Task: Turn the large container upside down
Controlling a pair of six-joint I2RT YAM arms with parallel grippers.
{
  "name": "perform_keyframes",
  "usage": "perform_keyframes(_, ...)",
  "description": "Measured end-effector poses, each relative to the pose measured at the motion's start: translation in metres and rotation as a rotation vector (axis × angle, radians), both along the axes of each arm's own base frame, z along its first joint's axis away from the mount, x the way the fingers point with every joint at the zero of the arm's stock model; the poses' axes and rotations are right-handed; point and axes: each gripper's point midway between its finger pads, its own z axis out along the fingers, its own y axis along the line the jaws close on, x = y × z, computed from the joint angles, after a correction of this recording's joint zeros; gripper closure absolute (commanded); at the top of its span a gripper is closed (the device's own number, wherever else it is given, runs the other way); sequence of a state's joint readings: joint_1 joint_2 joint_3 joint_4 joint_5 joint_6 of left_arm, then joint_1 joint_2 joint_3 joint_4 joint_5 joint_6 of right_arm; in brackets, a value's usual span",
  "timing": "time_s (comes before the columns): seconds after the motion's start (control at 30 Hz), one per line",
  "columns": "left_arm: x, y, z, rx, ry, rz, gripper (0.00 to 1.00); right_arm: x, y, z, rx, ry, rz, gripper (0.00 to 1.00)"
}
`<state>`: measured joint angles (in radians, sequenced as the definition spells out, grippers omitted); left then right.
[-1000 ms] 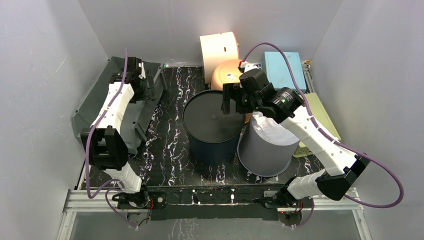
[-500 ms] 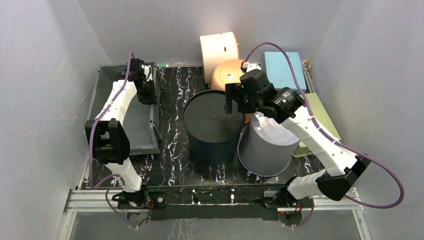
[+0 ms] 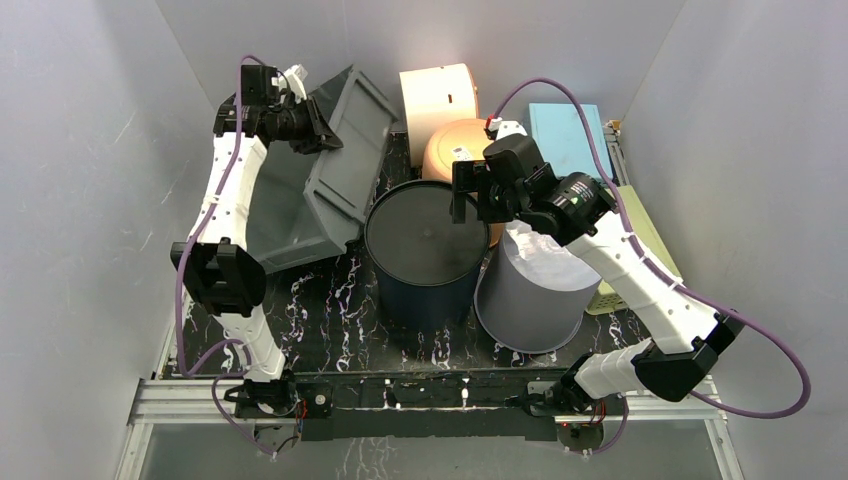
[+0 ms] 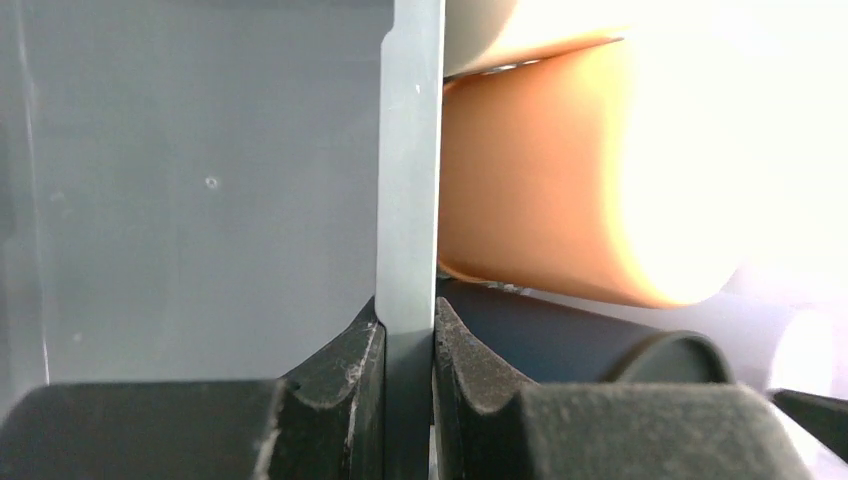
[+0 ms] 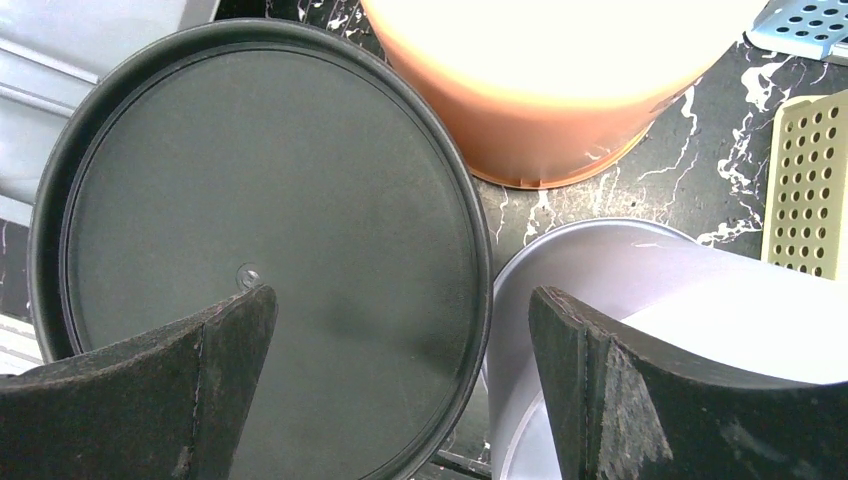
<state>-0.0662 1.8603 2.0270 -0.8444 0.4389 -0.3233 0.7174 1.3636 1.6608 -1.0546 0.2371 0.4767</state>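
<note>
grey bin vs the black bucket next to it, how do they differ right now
Shape: the grey bin is rectangular; the black bucket is round.
Pose: the grey bin is tipped at an angle; the black bucket stands level, flat closed face up.
Grip: the left gripper pinches the grey bin's wall; the right gripper hangs open above the black bucket.
Both are large plain containers.

top: overhead, far | left wrist: close, sideways | right wrist: close, downward (all share the black bin (image 3: 420,240))
</note>
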Motion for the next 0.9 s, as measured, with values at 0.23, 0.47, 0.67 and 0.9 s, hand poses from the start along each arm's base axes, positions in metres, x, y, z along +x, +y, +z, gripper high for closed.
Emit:
perform_keyframes(0.23, 0.009, -0.026, 0.034, -0.233, -0.024, -0.008, 1.0, -0.002, -0.002, 0.004, -0.003, 0.0, -0.002, 0.02)
perform_keyframes(0.47, 0.027, -0.009, 0.049, -0.542, -0.039, 0.075, 1.0, -0.002, -0.002, 0.005, -0.001, 0.001, -0.001, 0.02)
perform_keyframes(0.67, 0.024, 0.026, 0.057, -0.801, -0.035, 0.178, 1.0, -0.001, 0.0, 0.002, -0.004, 0.01, 0.003, 0.02)
perform_keyframes(0.9, 0.02, 0.061, 0.079, -1.004, -0.062, 0.227, 1.0, -0.001, 0.002, -0.001, -0.005, 0.02, 0.008, 0.02)
